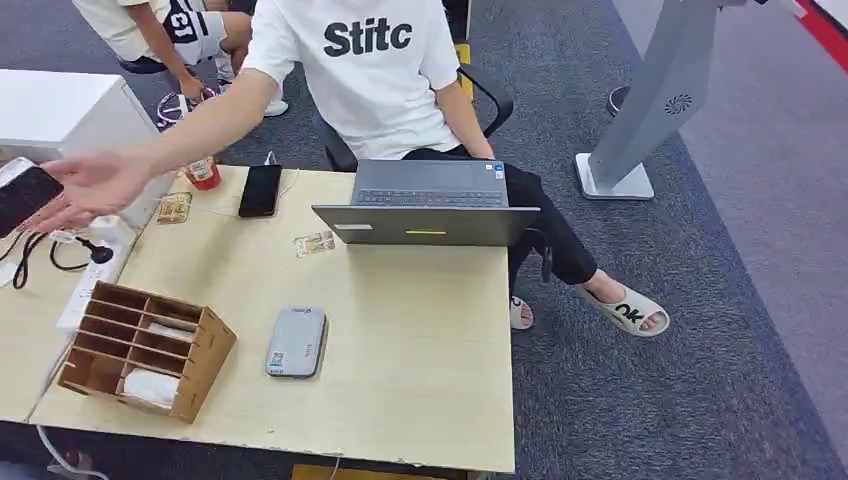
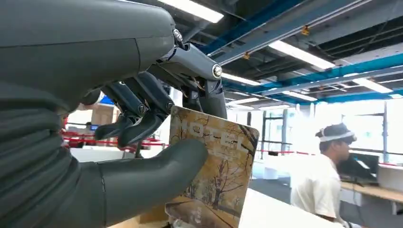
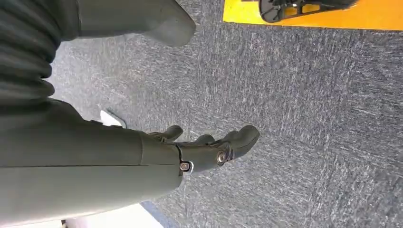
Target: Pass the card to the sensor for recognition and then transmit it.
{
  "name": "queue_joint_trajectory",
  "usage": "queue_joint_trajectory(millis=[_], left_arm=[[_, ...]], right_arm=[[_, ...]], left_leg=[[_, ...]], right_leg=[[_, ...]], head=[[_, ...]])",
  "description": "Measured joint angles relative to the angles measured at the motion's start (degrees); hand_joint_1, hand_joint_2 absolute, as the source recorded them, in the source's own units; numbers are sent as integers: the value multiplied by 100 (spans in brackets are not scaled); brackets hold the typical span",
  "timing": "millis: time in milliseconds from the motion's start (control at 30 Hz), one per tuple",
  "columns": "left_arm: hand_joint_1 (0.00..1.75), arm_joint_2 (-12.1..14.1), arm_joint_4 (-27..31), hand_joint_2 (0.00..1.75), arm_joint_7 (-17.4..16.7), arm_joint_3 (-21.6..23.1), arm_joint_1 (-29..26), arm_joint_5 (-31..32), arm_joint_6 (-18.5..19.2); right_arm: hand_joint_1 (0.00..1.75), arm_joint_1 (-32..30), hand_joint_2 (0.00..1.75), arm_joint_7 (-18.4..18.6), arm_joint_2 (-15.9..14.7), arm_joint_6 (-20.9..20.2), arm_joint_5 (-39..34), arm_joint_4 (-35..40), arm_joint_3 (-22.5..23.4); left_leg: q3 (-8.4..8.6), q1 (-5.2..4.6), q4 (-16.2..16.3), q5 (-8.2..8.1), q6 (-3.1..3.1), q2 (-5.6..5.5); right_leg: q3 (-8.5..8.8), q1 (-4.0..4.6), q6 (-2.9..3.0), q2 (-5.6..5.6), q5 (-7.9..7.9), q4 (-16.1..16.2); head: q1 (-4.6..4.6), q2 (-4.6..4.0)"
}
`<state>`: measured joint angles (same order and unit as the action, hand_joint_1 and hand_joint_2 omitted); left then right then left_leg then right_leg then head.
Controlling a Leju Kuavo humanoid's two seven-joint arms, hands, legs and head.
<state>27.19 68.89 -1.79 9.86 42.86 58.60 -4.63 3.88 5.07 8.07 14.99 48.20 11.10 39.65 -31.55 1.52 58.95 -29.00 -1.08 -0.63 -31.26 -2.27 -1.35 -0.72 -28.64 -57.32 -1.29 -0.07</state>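
Pinching the hotel card (image 2: 216, 175) between thumb and fingers, my left hand (image 2: 142, 142) holds it upright; my right hand (image 3: 209, 147) hangs empty, fingers apart. A person's palm (image 1: 85, 185) reaches in at ten o'clock above the table (image 1: 420, 340).

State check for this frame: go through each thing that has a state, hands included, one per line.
card: held upright in the left robot hand, thumb against its face
right robot hand: holds nothing, fingers loosely extended over the carpet
laptop: open, lid standing roughly upright
phone: flat on the table, screen dark
sensor: flat on the table, nothing on it
person's hand: outstretched, palm open
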Motion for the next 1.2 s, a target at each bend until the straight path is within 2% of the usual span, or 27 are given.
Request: queue_joint_trajectory(millis=[267, 300, 333, 467, 567, 667, 767, 833, 900, 1067, 1100, 1200], left_arm=[[175, -276, -253, 175, 64, 0, 77, 96, -116], [45, -338, -253, 175, 118, 2, 77, 66, -185], [0, -397, -253, 175, 166, 2, 75, -13, -249], [0, -652, -58, 175, 308, 2, -47, -337, -505], [0, -843, 240, 175, 308, 2, -173, -448, -500], [0, -955, 488, 175, 363, 2, -320, -549, -529], [0, -1008, 779, 175, 560, 0, -632, -833, -704], [0, -1038, 1033, 175, 772, -44, -1007, -1067, -908], [0, -1095, 1431, 175, 1160, -148, -1559, -1407, -1251], [0, -1200, 2031, 175, 1491, -374, -2462, -1631, -1506], [0, -1224, 2187, 175, 1614, -429, -2748, -1681, -1592], [0, -1419, 2836, 175, 2287, -647, -3924, -1869, -1994]], right_arm=[[0, 9, 175, -7, 0, 7, 26, 0, 44], [0, 11, 175, -9, 0, 13, 39, 0, 54], [0, 12, 175, -9, 0, 22, 44, 0, 66], [0, 11, 175, 50, 0, 46, 100, 0, 96], [0, 13, 175, 57, 0, 44, 101, 0, 120], [0, 10, 175, 35, 0, 44, 101, 0, 140], [0, 11, 175, 22, 0, 44, 103, 0, 151], [0, 11, 175, 33, 0, 48, 103, 0, 181], [0, 7, 175, 70, 0, 63, 98, 0, 238], [0, 6, 175, 74, 0, 77, 83, 0, 293], [0, 10, 175, 65, 0, 81, 37, 0, 317], [0, -19, 175, 37, 13, 144, -39, -2, 455]], left_leg=[[0, -2, 2, 0, 1, 0], [0, -2, 2, 0, 1, -1], [-1, -2, 2, 0, 1, -1], [0, -2, 2, 0, 1, -1], [-1, -2, 2, 0, 1, 1], [-1, -2, 2, 0, 1, 2], [-1, -2, 1, -1, 1, 2], [-1, -2, -2, -3, 1, 8], [0, -3, -2, -5, 1, 14], [-10, -2, -3, -8, 7, 13], [-3, -9, -7, -14, 7, 24], [13, -18, -8, -30, 15, 57]], right_leg=[[0, -1, -1, -1, 1, 0], [0, -1, -1, 0, 1, 1], [1, -1, -1, 0, 1, 1], [2, -2, -1, 1, 2, 1], [2, -2, -2, -1, 3, 1], [1, -2, -3, -4, 3, 1], [1, -2, -2, -4, 2, 1], [1, -2, -2, -9, 1, 1], [-2, -3, -3, -15, -1, 1], [2, -2, -6, -11, -3, 2], [6, -8, -6, -18, -3, 2], [2, -16, -9, -52, -8, 4]], head=[[2, -2], [0, 0], [2, 0], [2, 0], [2, 0], [2, 0], [2, 0], [4, 0], [0, 0], [-2, 0], [-13, 0], [5, 0]])
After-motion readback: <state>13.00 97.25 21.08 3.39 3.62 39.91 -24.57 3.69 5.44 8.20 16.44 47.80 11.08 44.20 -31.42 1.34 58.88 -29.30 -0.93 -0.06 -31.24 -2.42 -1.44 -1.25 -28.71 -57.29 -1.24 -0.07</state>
